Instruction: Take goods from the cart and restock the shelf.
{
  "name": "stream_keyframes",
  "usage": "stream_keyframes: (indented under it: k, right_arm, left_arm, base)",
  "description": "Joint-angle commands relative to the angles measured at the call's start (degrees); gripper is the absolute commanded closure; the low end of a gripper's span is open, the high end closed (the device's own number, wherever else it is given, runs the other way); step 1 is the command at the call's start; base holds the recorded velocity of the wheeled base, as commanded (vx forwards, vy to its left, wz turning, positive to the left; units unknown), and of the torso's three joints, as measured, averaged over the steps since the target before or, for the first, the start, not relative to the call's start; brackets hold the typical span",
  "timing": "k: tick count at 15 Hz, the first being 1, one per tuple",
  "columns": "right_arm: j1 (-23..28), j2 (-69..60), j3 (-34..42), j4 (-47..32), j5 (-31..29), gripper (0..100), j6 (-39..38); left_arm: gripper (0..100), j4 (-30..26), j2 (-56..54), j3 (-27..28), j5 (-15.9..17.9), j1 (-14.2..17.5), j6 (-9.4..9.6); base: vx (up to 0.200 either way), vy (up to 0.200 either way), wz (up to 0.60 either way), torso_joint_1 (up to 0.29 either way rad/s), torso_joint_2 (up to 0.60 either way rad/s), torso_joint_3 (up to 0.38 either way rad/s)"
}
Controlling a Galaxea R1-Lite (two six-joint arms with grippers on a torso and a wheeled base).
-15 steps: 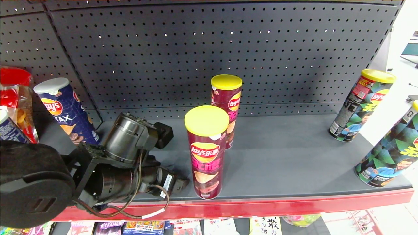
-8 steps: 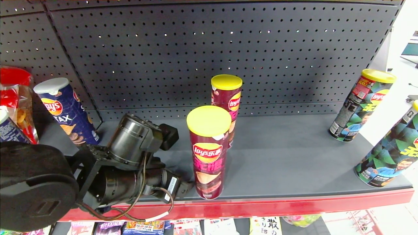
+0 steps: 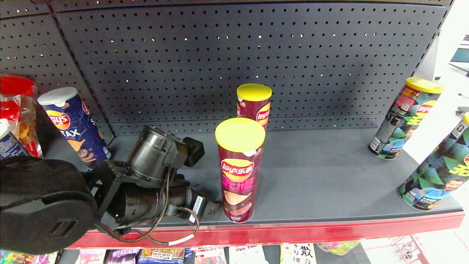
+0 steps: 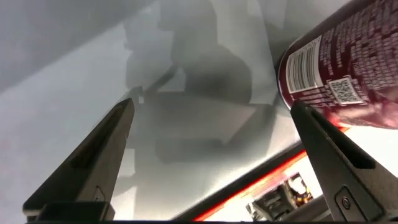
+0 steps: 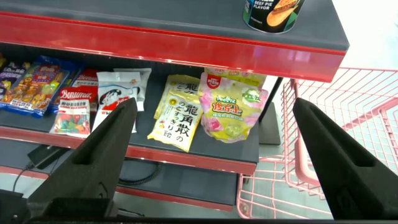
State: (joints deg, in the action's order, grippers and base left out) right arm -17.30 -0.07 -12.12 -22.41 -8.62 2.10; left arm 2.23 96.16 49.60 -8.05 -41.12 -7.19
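Two maroon chip cans with yellow lids stand on the grey shelf board (image 3: 322, 172). The front can (image 3: 238, 172) is near the red front edge, and the back can (image 3: 253, 104) is by the pegboard. My left gripper (image 4: 211, 109) lies low on the shelf just left of the front can, open, with nothing between its fingers. That can's base (image 4: 348, 68) sits right beside one finger (image 4: 323, 155), outside the gap. My right gripper (image 5: 214, 102) hangs open below the shelf, in front of a lower shelf of snack bags (image 5: 233, 112).
A blue can (image 3: 73, 124) and red bags stand at the shelf's left. Two green-patterned cans (image 3: 403, 117) (image 3: 439, 168) stand at the right end. A pink wire cart (image 5: 336, 155) is beside the lower shelf. Bare board lies between the maroon and green cans.
The left arm has slid to the right along the shelf front, and the front maroon can has shifted right with it. The back can has stayed put.
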Motion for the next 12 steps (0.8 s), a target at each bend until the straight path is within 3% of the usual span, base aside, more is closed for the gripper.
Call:
stream_keyframes:
  k: [1,12]
  right_arm:
    - [0.0,0.1,0.0,0.0,0.0,0,0.0]
    - [0.0,0.1,0.0,0.0,0.0,0,0.0]
  left_arm:
    - [0,0.0,0.7,0.6,0.0,-0.3,-0.10]
    - [0,0.8,1.6,1.3,0.0,-0.8,-1.07]
  base:
    - [0.000,0.000,0.00,0.000,0.00,0.000]
    - [0.000,0.000,0.00,0.000,0.00,0.000]
